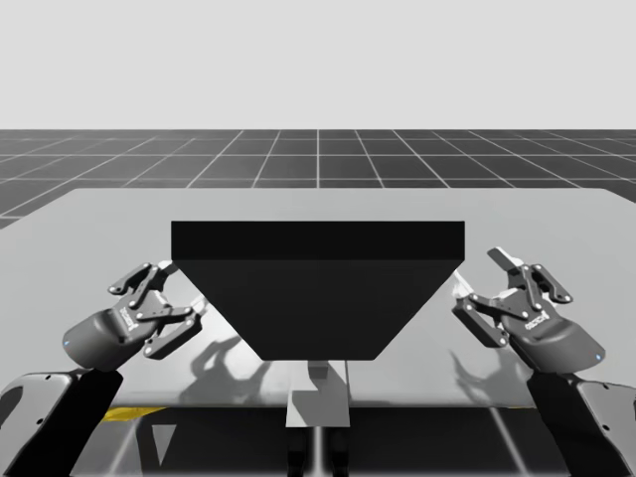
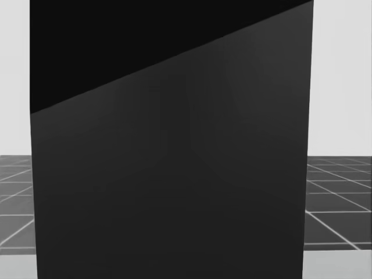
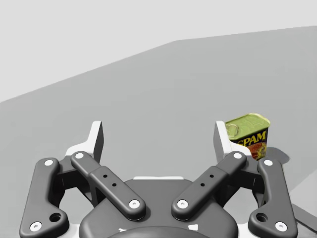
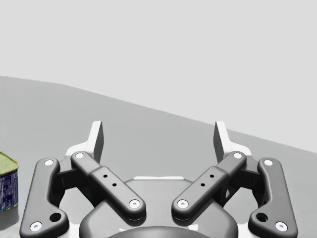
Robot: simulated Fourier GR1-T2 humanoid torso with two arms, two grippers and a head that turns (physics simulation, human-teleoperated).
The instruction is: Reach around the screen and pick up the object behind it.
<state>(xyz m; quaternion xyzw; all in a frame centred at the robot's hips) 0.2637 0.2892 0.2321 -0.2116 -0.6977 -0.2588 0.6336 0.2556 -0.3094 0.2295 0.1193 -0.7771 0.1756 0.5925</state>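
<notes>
1. Pale grey counter (image 1: 89,229) spans the middle of the high view, with a dark gridded floor (image 1: 318,154) across the upper half and a blank light backdrop above. A matte black screen (image 1: 318,288) stands mid-frame between both arms. It shows a wide upper band over a face that tapers toward the lower centre. The left fingers (image 1: 149,278), at centre left just beside the screen's edge, are spread apart and hold nothing. The right fingers (image 1: 502,260), at centre right, are likewise spread and empty. Both have dark jointed links with pale tips, and they cast soft shadows on the counter.
2. From the head, the screen's smooth dark face blocks almost everything, with a blacker wedge in the upper left. Slivers of gridded floor show at the lower left and lower right edges.
3. Along the left wrist, the fingers stand wide apart with nothing between them. A rectangular can (image 3: 250,134) with rounded corners stands on the smooth counter. It is ahead of the fingers, just past one fingertip and partly hidden by it. Its top is yellow-green and its printed sides are dark blue.
4. Along the right wrist, the fingers are open and empty. The can (image 4: 7,186) sits off to the outer side of one finger, cut by the frame edge.
</notes>
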